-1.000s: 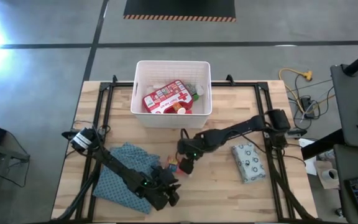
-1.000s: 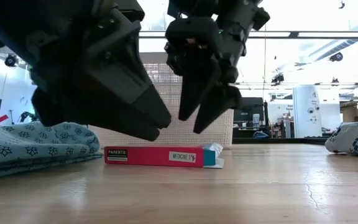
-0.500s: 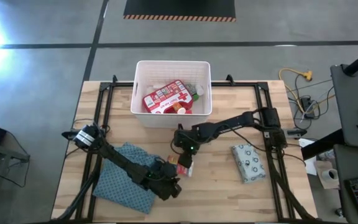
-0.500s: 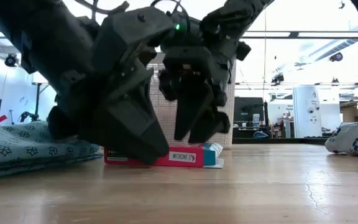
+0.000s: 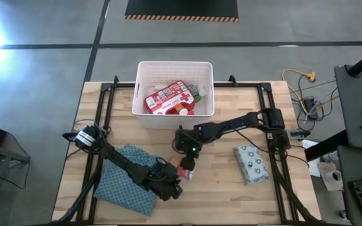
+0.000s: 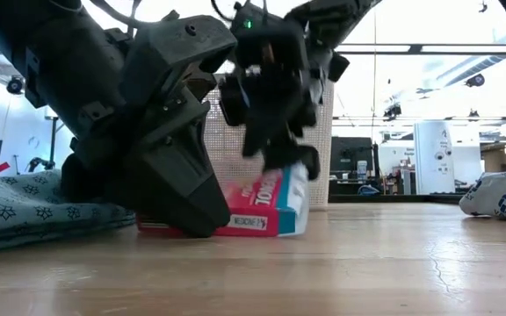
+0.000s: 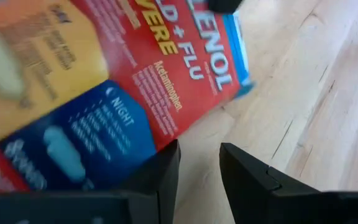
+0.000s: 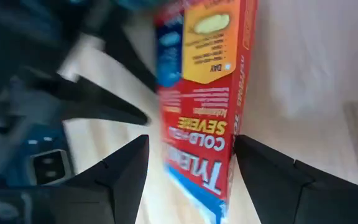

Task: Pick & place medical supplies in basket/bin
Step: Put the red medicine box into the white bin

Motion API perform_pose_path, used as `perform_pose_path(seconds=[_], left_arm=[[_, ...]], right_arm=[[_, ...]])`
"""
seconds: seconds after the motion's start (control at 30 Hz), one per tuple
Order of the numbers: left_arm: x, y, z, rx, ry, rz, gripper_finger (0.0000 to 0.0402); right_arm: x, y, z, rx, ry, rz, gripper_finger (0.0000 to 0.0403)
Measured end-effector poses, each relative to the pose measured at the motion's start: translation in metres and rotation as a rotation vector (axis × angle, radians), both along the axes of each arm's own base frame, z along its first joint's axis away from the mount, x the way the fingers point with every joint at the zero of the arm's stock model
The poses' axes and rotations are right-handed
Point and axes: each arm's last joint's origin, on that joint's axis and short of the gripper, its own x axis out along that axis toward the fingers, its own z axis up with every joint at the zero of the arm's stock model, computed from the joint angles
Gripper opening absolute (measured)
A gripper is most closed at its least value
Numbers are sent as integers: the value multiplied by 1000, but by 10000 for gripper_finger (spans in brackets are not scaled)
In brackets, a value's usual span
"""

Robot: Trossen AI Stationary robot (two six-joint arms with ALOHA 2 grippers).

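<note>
A red, blue and white medicine box (image 5: pixel 184 167) (image 6: pixel 266 206) stands tipped up on the table in front of the white bin (image 5: pixel 175 63). The bin holds the red-and-white first aid case (image 5: pixel 168 98). My right gripper (image 5: pixel 185 163) (image 8: pixel 191 138) is open and straddles the box from above. My left gripper (image 5: pixel 170 187) (image 7: pixel 199 149) is low beside the box on its near left. Its fingers are slightly apart with nothing between them. A pale dotted soft pack (image 5: pixel 251 163) lies flat to the right. My right gripper comes down at a slant from the far right, one finger on each side of the box's raised teal end (image 6: pixel 295 180). The fingers (image 8: pixel 257 171) lie close against the box. The box leans with its lower long edge (image 6: pixel 253 232) on the table. My left gripper has one fingertip (image 7: pixel 166 158) at the box's blue lower corner (image 7: pixel 148 134); I cannot tell whether it touches.
The blue-green patterned cloth (image 5: pixel 126 179) (image 6: pixel 42 206) lies crumpled at the near left under my left arm. Black frame rails (image 5: pixel 102 125) run along the table's left and right sides. Bare wood lies between the box and the soft pack (image 6: pixel 499 195).
My right gripper has moved level over to the box and turned about its wrist. The box, which lay flat, is now tipped up on a long edge with its printed face toward the near side. My left gripper has moved in toward the box.
</note>
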Motion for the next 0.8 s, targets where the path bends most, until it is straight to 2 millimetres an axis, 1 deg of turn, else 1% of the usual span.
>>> perform_pose_path(seconds=[0.13, 0.23, 0.5, 0.67, 0.8], left_arm=[[0, 0, 0, 1, 1, 0, 102], [0, 0, 0, 2, 1, 0, 102], [0, 0, -1, 8, 0, 2, 102], [0, 0, -1, 11, 0, 1, 102], [-1, 0, -1, 11, 1, 1, 102]], right_arm=[[6, 2, 18, 13, -51, -4, 231], [9, 6, 25, 18, -76, 3, 231], [8, 20, 27, 21, -69, 15, 231], [8, 23, 27, 20, -65, 15, 231], [9, 26, 31, 24, -69, 14, 231]])
